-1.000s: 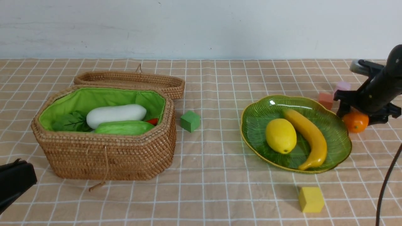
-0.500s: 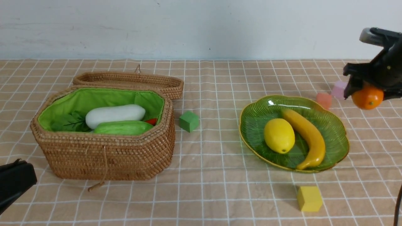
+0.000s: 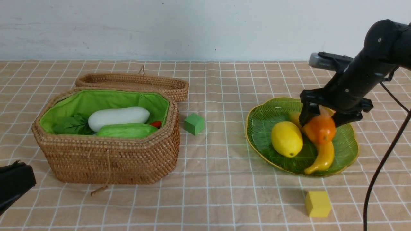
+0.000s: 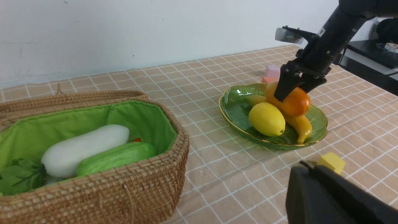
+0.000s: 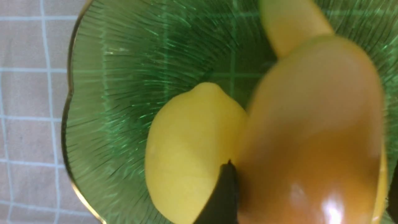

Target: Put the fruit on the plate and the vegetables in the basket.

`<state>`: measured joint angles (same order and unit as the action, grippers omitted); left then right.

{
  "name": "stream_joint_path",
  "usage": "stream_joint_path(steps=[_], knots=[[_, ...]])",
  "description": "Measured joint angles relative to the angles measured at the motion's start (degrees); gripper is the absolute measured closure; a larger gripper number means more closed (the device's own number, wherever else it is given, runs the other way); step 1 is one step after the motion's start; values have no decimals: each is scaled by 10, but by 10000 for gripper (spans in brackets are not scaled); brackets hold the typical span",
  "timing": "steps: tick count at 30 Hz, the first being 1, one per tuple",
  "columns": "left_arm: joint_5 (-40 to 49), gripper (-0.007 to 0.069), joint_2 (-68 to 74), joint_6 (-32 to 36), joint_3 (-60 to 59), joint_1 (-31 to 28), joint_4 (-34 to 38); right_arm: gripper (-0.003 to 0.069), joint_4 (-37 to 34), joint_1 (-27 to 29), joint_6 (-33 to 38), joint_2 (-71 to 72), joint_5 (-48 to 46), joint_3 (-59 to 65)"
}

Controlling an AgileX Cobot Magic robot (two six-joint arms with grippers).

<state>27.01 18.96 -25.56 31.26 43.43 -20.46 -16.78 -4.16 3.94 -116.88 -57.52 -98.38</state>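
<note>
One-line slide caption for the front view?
Right gripper brings the orange fruit over the banana on the green plate.

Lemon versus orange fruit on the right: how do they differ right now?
The lemon is yellow and lies on the green plate, untouched. The orange fruit sits between the right hand's fingers, above the banana. Both are smooth, rounded and over the plate.

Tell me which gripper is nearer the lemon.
Right. The right gripper sits over the plate around the orange fruit, just beside the lemon. The left gripper is far off, at the near left edge beyond the basket.
</note>
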Motion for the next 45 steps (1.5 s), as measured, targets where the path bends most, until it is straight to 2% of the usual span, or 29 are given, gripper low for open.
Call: stream_joint_path(steps=[4, 7, 8, 13, 14, 16, 19, 23, 29, 31, 33, 37, 45], knots=[[3, 613, 0, 0, 0, 0, -23, -8, 0, 0, -5, 31, -15, 1], [4, 615, 0, 0, 0, 0, -27, 95, 1, 0, -10, 101, -45, 5], [4, 616, 0, 0, 0, 0, -26, 104, 1, 0, -10, 106, -47, 6], [-15, 637, -69, -10, -36, 0, -25, 421, 3, -1, -1, 289, -80, 115], [-19, 637, -74, -12, -42, 0, -25, 445, 3, -1, -1, 297, -80, 121], [-49, 637, -137, -42, -83, 0, -23, 587, 5, -1, 2, 402, -85, 215], [-80, 637, -185, -60, -122, 0, -30, 661, 5, -1, 0, 514, -85, 316], [-122, 637, -196, -66, -176, 0, -40, 666, 9, -2, -39, 702, -64, 465], [-143, 637, -196, -67, -210, 0, -42, 658, 41, -2, -114, 903, -53, 579], [-142, 637, -196, -67, -213, 0, -42, 657, 49, -2, -129, 930, -44, 595], [-135, 637, -196, -67, -217, 0, -42, 655, 54, -2, -153, 972, -4, 626], [-117, 637, -196, -67, -217, 0, -42, 650, 58, -2, -156, 1022, 82, 683], [-102, 637, -196, -67, -217, 0, -42, 641, 70, -2, -158, 1053, 120, 749]])
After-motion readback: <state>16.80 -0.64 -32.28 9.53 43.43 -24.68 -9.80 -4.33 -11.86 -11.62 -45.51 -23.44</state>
